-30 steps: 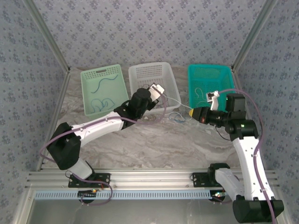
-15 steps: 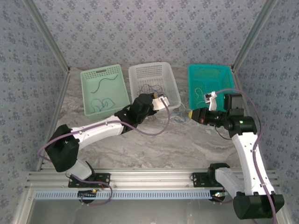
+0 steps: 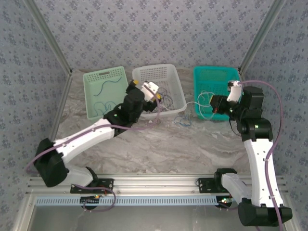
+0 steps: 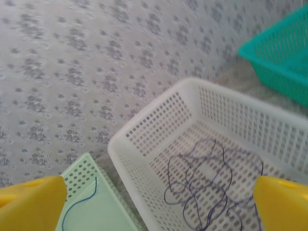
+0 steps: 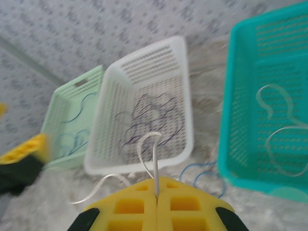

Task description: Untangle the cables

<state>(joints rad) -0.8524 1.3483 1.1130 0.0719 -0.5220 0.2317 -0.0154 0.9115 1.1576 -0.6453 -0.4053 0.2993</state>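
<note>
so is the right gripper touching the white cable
Touching. The right wrist view shows the white cable running straight down into the seam between the shut fingers of the right gripper, pinched there.

Two white-and-black robot arms are bolted side by side at the near edge. The left arm (image 3: 86, 137) reaches diagonally forward and to the right, stretched long and low. At its tip the left gripper (image 3: 143, 86) is spread wide, and in its wrist view the two yellow fingers (image 4: 31, 198) sit at opposite lower corners. The right arm (image 3: 257, 149) stands almost upright, then bends leftward at the top. The right gripper (image 3: 216, 107) is closed, its finger pads pressed together and pinching a pale white cable (image 5: 155, 163).
</note>
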